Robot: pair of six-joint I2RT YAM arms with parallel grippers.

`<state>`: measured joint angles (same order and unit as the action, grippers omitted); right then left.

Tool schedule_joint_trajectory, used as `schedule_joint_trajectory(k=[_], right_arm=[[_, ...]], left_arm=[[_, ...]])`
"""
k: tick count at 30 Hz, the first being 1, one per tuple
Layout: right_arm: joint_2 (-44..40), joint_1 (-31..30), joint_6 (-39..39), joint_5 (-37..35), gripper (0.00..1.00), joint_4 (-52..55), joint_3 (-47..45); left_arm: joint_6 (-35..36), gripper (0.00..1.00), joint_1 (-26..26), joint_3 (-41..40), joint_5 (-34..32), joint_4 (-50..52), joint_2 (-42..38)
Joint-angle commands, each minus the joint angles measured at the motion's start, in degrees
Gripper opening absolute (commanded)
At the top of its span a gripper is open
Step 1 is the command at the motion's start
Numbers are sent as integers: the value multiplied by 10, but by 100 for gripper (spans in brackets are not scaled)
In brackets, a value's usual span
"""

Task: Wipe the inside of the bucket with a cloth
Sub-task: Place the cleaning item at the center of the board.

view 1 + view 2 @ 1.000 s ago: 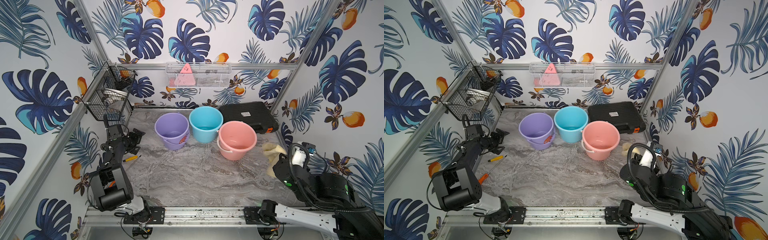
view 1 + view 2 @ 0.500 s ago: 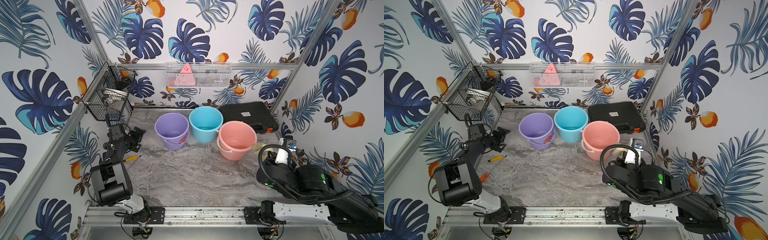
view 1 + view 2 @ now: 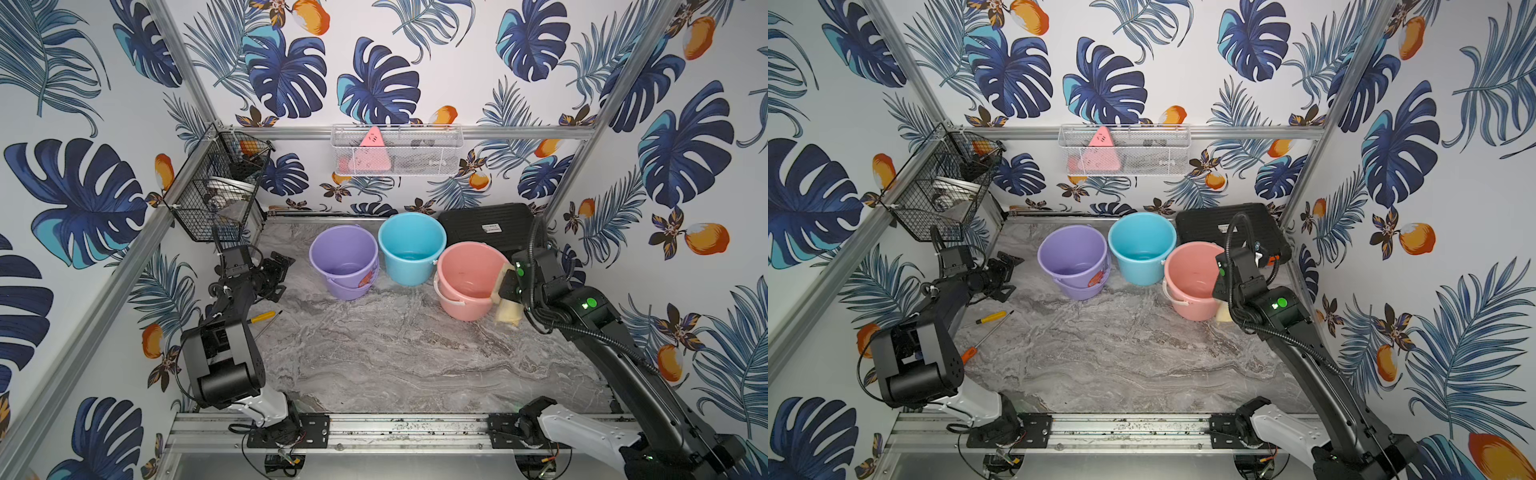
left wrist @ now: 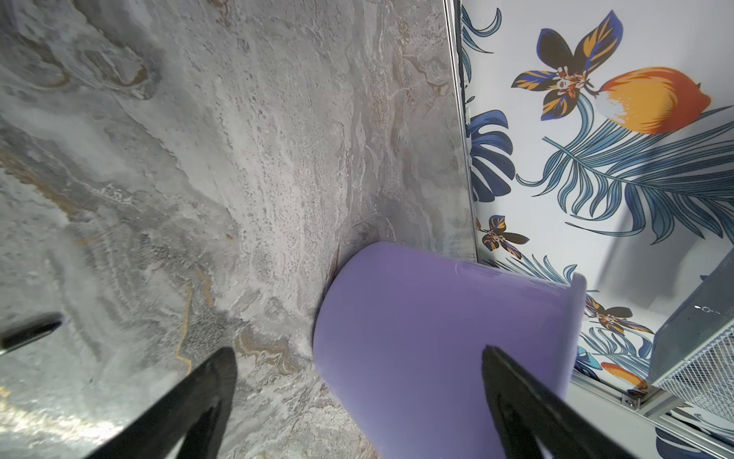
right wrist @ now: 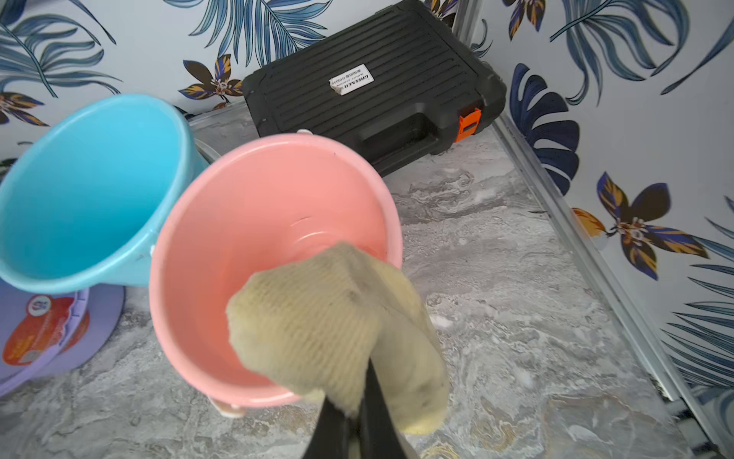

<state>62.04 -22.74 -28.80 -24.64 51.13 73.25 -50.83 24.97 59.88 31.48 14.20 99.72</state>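
Black tool case (image 3: 469, 220) far right, against wall. Yellow-handled screwdriver (image 3: 260, 318) lying left on marble tabletop (image 3: 395, 353). Black wire basket (image 3: 208, 208) far left; white mesh rack (image 3: 415, 160) on far wall.

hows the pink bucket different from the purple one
The pink bucket shows no label; the purple bucket has an orange-red sticker on its side. The right gripper, shut on the cloth, holds it at the pink bucket's rim; the open left gripper points at the purple bucket without touching. Both stand upright and empty.
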Motion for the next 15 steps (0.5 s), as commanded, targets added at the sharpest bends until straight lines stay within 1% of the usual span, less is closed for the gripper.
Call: schedule_joint_trajectory(k=[1,4,6,8,10,11,12,13,15], right_arm=[[9,55,46,87,3,-60,16],[29,122,51,113,3,-59,19],[33,180,46,155,2,-78,-3],[33,225,26,198,2,-101,-30],[48,244,11,201,2,-114,-48],[63,256,8,206,3,-114,-56],[78,272,7,225,3,-116,-63],[90,281,6,235,3,-120,-70],[105,294,0,242,4,-141,-98]], left_arm=[[15,99,-1,7,-8,-12,10],[21,99,-1,7,-24,-13,19],[21,99,-1,3,-34,-24,26],[31,99,-5,6,-29,-37,38],[43,99,-14,9,-14,-53,53],[44,99,-19,6,0,-77,61],[40,99,-22,-1,15,-102,66],[40,99,-23,-5,16,-114,69],[59,99,-29,-2,-19,-93,65]])
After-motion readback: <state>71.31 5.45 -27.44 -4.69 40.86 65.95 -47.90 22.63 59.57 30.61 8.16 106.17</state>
